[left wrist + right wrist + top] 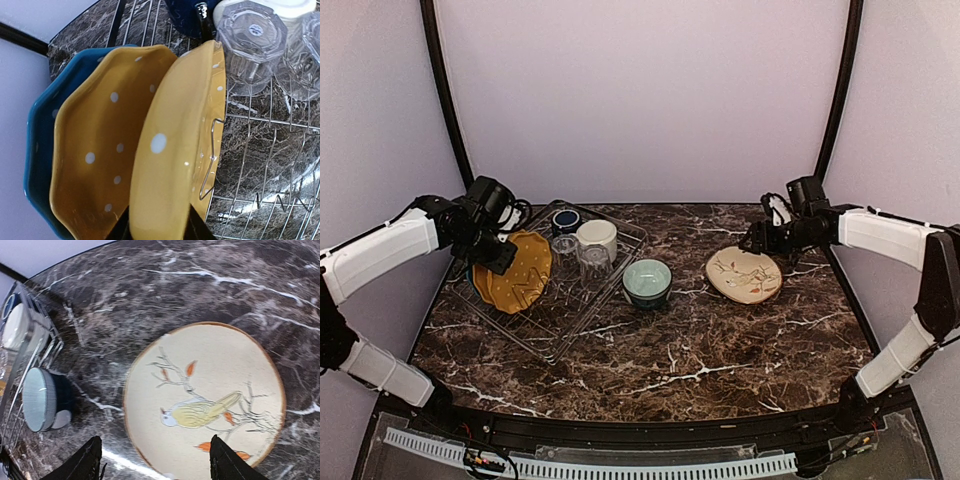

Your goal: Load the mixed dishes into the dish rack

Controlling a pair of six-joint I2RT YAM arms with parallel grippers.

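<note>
Both jaws of my left end effector [159, 227] open to release the rim of the mustard-yellow plate [170, 145], now standing on edge between the dish rack [280, 121] wires, while my right end effector [157, 462] hangs spread over the cream leaf-patterned plate [205, 395], flat on the bench [200, 285], ready to grasp.

your top camera looks down from high at the near edge over the whole surface [720, 350]. your left wrist camera sits tight against the mustard-yellow plate [170, 150]; your right wrist camera looks steeply down, close over the cream bird-patterned plate [205, 395]. the top view shares both plates.
</note>
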